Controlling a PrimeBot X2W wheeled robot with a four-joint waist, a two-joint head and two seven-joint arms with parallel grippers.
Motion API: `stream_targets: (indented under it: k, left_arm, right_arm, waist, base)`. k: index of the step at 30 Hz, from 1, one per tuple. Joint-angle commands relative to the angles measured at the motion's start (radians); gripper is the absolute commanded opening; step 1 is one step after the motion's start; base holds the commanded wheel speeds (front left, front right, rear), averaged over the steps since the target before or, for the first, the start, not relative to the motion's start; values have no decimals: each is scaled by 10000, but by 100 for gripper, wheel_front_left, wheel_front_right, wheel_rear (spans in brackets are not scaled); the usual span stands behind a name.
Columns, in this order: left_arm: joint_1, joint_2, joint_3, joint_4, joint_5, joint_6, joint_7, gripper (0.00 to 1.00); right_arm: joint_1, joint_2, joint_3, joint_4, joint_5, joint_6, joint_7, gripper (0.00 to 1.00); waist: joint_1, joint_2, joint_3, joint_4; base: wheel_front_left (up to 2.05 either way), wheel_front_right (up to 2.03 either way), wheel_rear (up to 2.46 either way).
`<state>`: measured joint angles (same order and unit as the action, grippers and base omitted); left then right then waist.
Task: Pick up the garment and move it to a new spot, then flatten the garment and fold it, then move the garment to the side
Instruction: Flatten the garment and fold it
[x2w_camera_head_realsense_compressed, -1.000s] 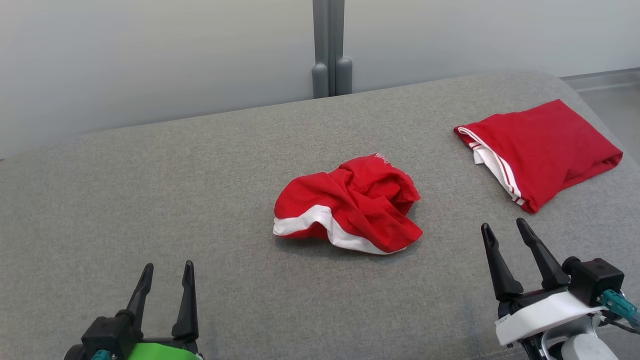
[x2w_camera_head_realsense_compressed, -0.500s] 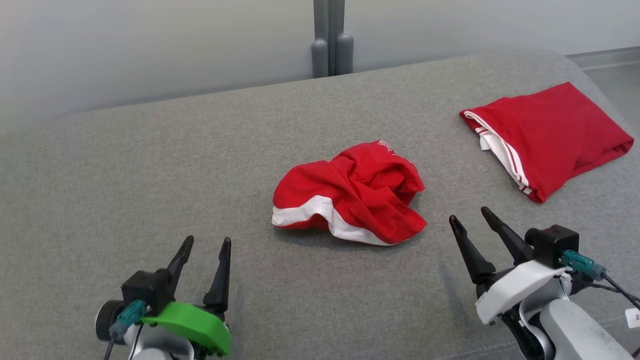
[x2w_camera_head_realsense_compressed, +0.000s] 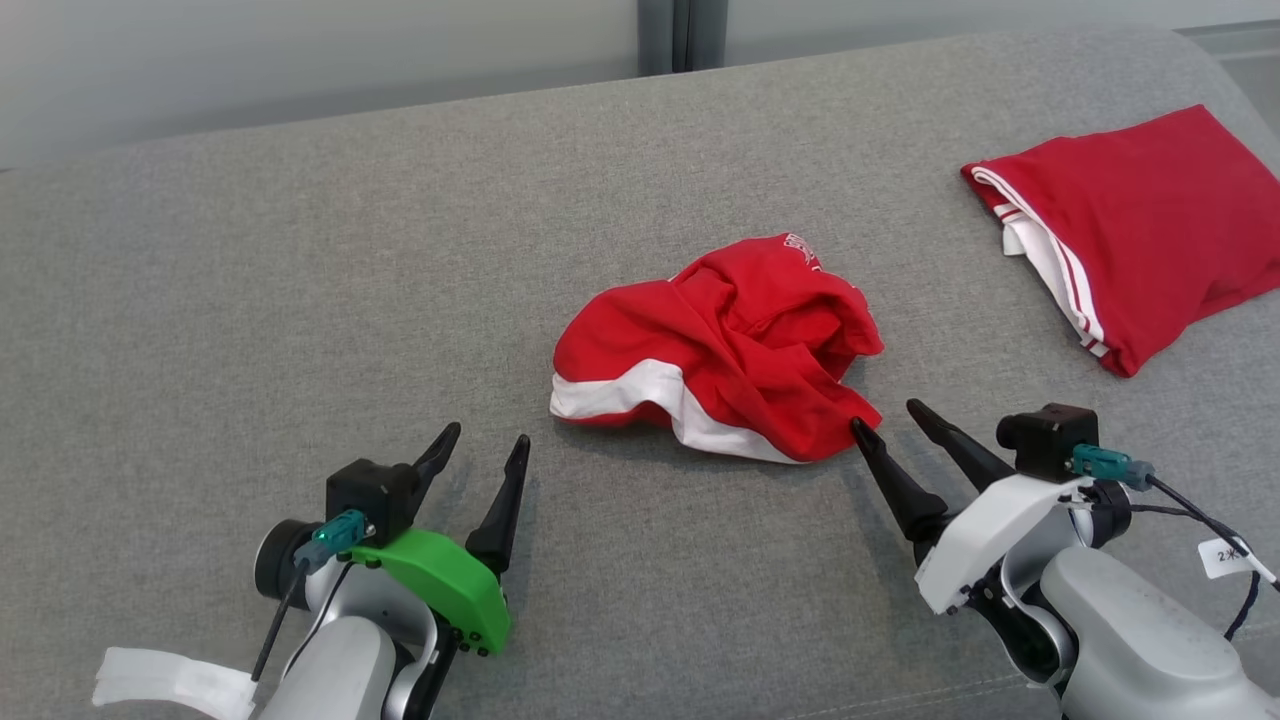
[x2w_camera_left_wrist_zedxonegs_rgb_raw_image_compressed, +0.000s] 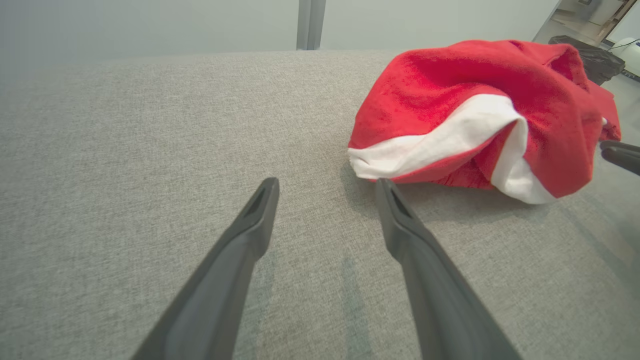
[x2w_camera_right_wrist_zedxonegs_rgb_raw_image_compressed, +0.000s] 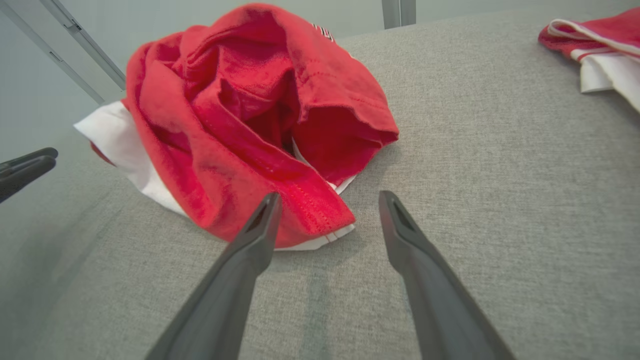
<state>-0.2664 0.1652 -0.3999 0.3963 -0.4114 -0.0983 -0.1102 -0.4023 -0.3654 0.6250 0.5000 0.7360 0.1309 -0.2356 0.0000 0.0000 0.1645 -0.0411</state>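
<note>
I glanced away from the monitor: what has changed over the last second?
Both arms reached forward. The left end effector and right end effector closed in on the crumpled garment, and the right one's finger is now at its near edge. The head camera shifted too. Both stay open, gripping nothing. The folded garment lies unmoved.

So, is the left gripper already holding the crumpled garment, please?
No, the left gripper is open and empty, with bare grey surface between it and the crumpled garment.
</note>
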Motion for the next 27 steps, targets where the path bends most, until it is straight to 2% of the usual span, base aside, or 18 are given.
stream_targets:
  k: [1, 13, 22, 23, 24, 25, 26, 27]
  left_arm:
    - [-228, -23, -46, 101, -9, -62, -41, 100]
    - [-1286, -181, -966, 1208, -303, -301, 43, 100]
    - [-2209, -323, -1839, 2168, -714, -336, 50, 100]
    - [-2335, -344, -1966, 2258, -773, -334, 22, 100]
    - [-2456, -351, -2087, 2368, -846, -333, -8, 100]
    - [-2565, -352, -2171, 2475, -930, -334, -31, 100]
    - [-2662, -353, -2253, 2586, -1025, -335, -66, 100]
    - [-2754, -350, -2330, 2715, -1121, -335, -104, 100]
  right_arm:
    - [-231, -84, 191, 76, 263, -3, -77, 100]
    - [-1271, -416, 1934, 623, 2683, -1, -287, 100]
    - [-1696, -455, 2337, 523, 2974, -1, -297, 100]
    - [-1732, -446, 2370, 512, 2984, -1, -298, 86]
    - [-1770, -435, 2399, 499, 2986, -1, -298, 47]
    - [-1799, -423, 2428, 490, 3000, -1, -298, 30]
    - [-1812, -404, 2459, 485, 3011, -1, -297, 8]
    - [-1811, -378, 2494, 485, 3020, -1, -299, 0]
  waist:
    - [0, 0, 177, 55]
    - [0, 0, 595, 196]
    - [0, 0, 791, 44]
    - [0, 0, 811, 21]
    - [0, 0, 830, -4]
    - [0, 0, 847, -27]
    - [0, 0, 855, -52]
    - [0, 0, 856, -78]
  base:
    - [0, 0, 0]
    - [0, 0, 0]
    - [0, 0, 0]
    - [0, 0, 0]
    - [0, 0, 0]
    - [0, 0, 0]
    - [0, 0, 0]
    - [0, 0, 0]
